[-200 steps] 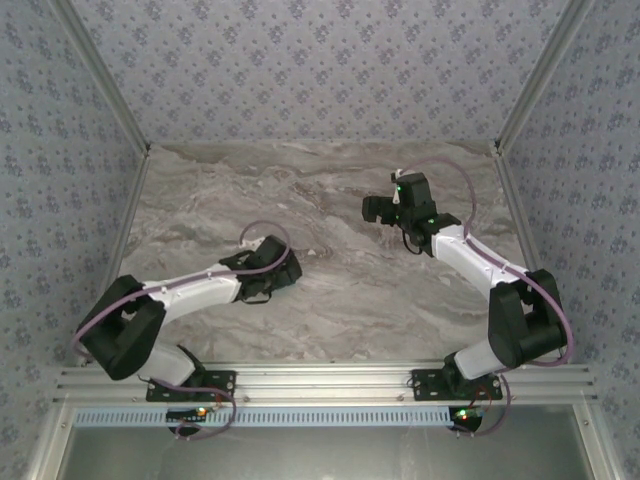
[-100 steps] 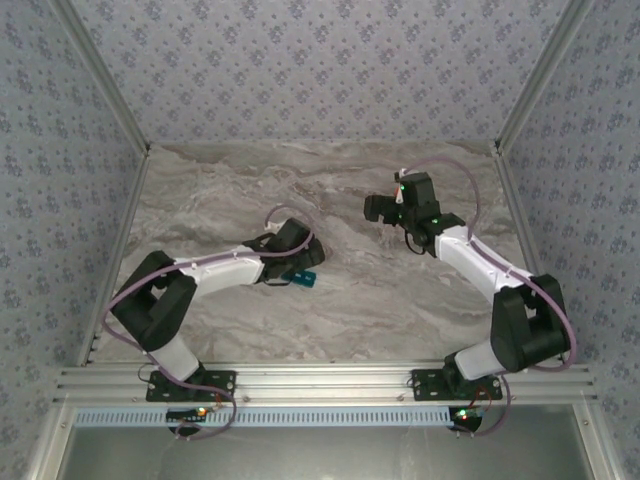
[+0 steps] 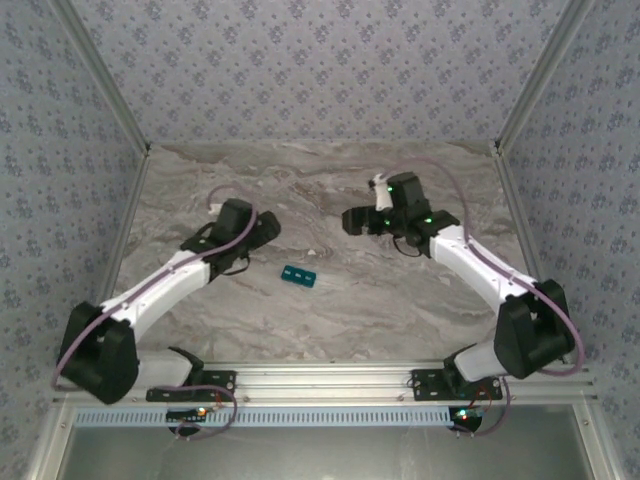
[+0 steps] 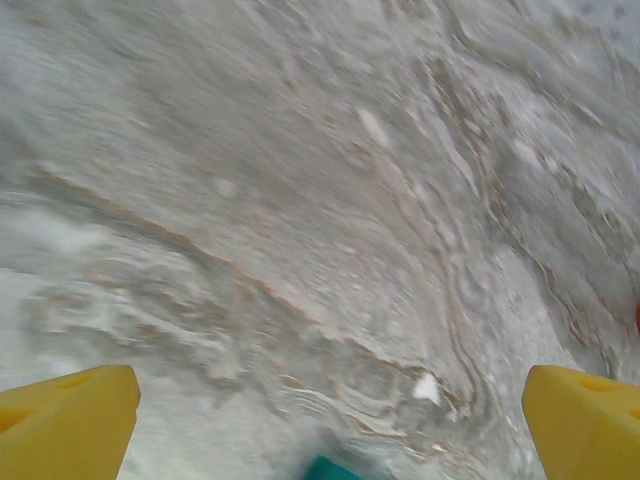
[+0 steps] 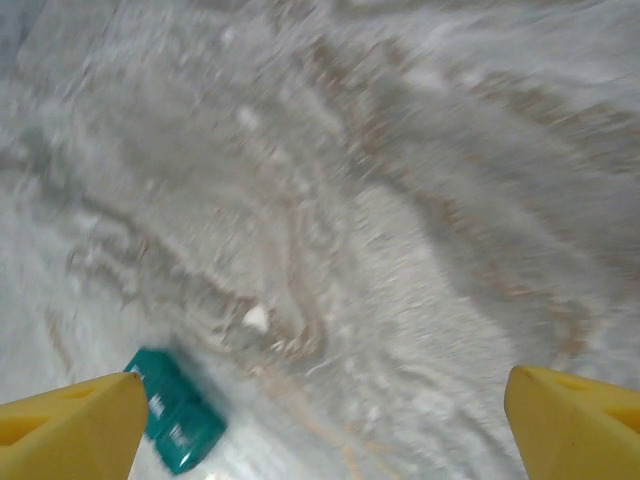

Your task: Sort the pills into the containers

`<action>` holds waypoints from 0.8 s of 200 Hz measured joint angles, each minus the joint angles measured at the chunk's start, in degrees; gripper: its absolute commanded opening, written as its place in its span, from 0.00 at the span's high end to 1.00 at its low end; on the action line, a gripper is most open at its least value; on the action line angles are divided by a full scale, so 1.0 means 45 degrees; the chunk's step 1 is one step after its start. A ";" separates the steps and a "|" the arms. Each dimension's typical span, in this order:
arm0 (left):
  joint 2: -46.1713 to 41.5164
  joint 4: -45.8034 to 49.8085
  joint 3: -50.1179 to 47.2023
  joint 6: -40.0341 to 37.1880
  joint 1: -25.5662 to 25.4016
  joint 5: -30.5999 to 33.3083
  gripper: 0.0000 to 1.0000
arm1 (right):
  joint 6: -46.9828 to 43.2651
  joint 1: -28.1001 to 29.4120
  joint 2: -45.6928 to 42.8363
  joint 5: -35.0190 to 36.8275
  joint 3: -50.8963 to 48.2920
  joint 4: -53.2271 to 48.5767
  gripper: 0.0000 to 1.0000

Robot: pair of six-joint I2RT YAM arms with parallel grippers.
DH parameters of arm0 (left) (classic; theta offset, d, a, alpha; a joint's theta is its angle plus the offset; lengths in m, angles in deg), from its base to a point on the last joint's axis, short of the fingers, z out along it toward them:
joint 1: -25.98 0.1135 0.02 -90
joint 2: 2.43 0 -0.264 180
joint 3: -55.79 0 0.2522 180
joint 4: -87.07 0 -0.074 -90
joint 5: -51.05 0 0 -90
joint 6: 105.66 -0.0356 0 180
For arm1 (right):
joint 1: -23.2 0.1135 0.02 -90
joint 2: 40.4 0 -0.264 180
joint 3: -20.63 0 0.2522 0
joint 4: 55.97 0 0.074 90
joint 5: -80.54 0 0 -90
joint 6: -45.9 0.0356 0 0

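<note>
The containers are one small teal pill box (image 3: 299,276), lying flat on the marble table between the two arms. In the right wrist view the pill box (image 5: 175,420) lies by the left finger. In the left wrist view just its corner (image 4: 330,468) peeks in at the bottom edge. A small white speck, perhaps a pill (image 5: 256,318), lies on the marble just beyond the box; the same speck (image 4: 427,388) shows in the left wrist view. My left gripper (image 3: 262,228) (image 4: 330,405) is open and empty, up and left of the box. My right gripper (image 3: 351,220) (image 5: 326,398) is open and empty, up and right of it.
The marble table (image 3: 330,320) is walled by patterned panels on three sides, with metal posts (image 3: 120,130) at the corners. A metal rail (image 3: 320,380) runs along the near edge by the arm bases. A sliver of orange (image 4: 637,318) shows at the right edge of the left wrist view.
My left arm has swung back and to the left, leaving the teal pill box uncovered on the table. My right gripper has shifted left toward the middle.
</note>
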 measured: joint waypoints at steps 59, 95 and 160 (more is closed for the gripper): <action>-0.1977 0.0282 -0.1705 -0.0068 0.3070 -0.2074 0.02 | -0.2657 0.2686 0.2025 -0.0515 0.0792 -0.0738 0.10; -0.1987 0.0306 -0.1749 -0.0063 0.3419 -0.3070 0.02 | -0.3628 0.3235 0.3045 -0.0568 0.0913 -0.0748 0.11; -0.1957 0.0267 -0.1749 -0.0058 0.3419 -0.3798 0.02 | -0.4668 0.4313 0.4692 -0.0151 0.1141 -0.0719 0.17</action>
